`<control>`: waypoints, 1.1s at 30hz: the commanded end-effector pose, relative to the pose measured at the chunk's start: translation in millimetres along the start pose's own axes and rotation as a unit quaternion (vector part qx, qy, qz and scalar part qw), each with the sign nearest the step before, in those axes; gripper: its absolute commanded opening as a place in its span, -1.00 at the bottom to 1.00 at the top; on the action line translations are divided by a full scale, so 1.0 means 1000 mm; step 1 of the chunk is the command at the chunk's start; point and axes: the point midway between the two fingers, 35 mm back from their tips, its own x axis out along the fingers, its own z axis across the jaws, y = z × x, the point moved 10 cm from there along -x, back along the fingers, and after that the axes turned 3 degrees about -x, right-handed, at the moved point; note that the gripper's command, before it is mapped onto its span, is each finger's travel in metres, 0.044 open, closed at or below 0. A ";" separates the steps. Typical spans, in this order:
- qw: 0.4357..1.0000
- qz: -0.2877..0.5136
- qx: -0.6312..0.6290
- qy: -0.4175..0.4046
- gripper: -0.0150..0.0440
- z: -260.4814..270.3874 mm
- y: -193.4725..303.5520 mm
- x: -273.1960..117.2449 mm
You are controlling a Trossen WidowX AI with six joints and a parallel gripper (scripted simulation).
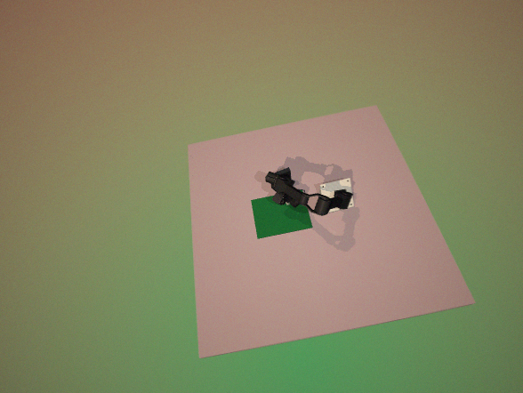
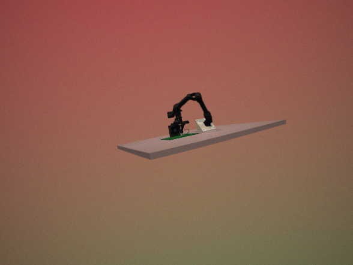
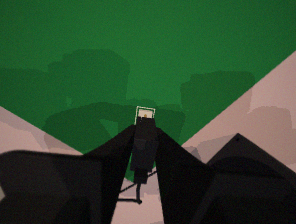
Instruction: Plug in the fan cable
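The green board (image 1: pixel 277 222) (image 2: pixel 171 138) (image 3: pixel 150 35) lies flat on the table. In the wrist view, a small pale header (image 3: pixel 145 112) with a thin white outline shows on it. My gripper (image 3: pixel 144 130) is shut on the dark fan plug (image 3: pixel 144 150), seen end to end between the fingers. The plug's front end overlaps the near part of the header in the wrist view. I cannot tell how high it is above the header or whether they touch. The dark cable (image 3: pixel 138 192) runs back from the plug. In the top and exterior views the arm hides the fingertips. I cannot make out the fan.
The pinkish table (image 1: pixel 311 289) (image 2: pixel 138 147) carries the board and a white wedge-shaped mount (image 1: pixel 331 187) (image 2: pixel 200 127), where the arm's base stands, beside the board. The arm arches from the mount over to the board, and its shadows fall on the board and table.
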 end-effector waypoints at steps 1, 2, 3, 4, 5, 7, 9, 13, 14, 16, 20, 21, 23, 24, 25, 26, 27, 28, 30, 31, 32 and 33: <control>1.000 -0.003 0.003 -0.002 -0.49 0.000 0.000 0.001; 1.000 -0.003 0.003 -0.002 -0.49 0.000 0.000 0.001; 1.000 -0.003 0.003 -0.002 -0.49 0.000 0.000 0.001; 1.000 -0.003 0.003 -0.002 -0.49 0.000 0.000 0.001; 1.000 -0.003 0.003 -0.002 -0.49 0.000 0.000 0.001; 1.000 -0.003 0.003 -0.002 -0.49 0.000 0.000 0.001; 1.000 -0.003 0.003 -0.002 -0.49 0.000 0.000 0.001; 1.000 -0.003 0.002 -0.002 -0.49 0.000 0.000 0.001; 1.000 -0.003 0.002 -0.002 -0.49 0.000 0.000 0.001; 1.000 -0.003 0.002 -0.002 -0.49 0.000 0.000 0.001; 1.000 -0.003 0.002 -0.002 -0.49 0.000 0.000 0.001; 1.000 -0.003 0.002 -0.002 -0.49 -0.001 0.000 0.001; 1.000 -0.003 0.002 -0.002 -0.49 -0.001 0.000 0.001; 1.000 -0.003 0.002 -0.002 -0.49 -0.001 0.000 0.001; 1.000 -0.003 0.002 -0.002 -0.49 -0.001 0.000 0.001; 1.000 -0.003 0.002 -0.002 -0.49 -0.001 0.000 0.001; 1.000 -0.003 0.002 -0.002 -0.49 -0.001 0.000 0.001; 1.000 -0.003 0.002 -0.002 -0.49 -0.001 0.000 0.001; 1.000 -0.003 0.002 -0.002 -0.49 -0.001 0.000 0.002; 1.000 -0.003 0.002 -0.002 -0.49 -0.001 0.000 0.003; 1.000 -0.003 0.002 -0.002 -0.49 -0.001 0.000 0.003; 1.000 -0.003 0.002 -0.002 -0.49 -0.001 0.000 0.004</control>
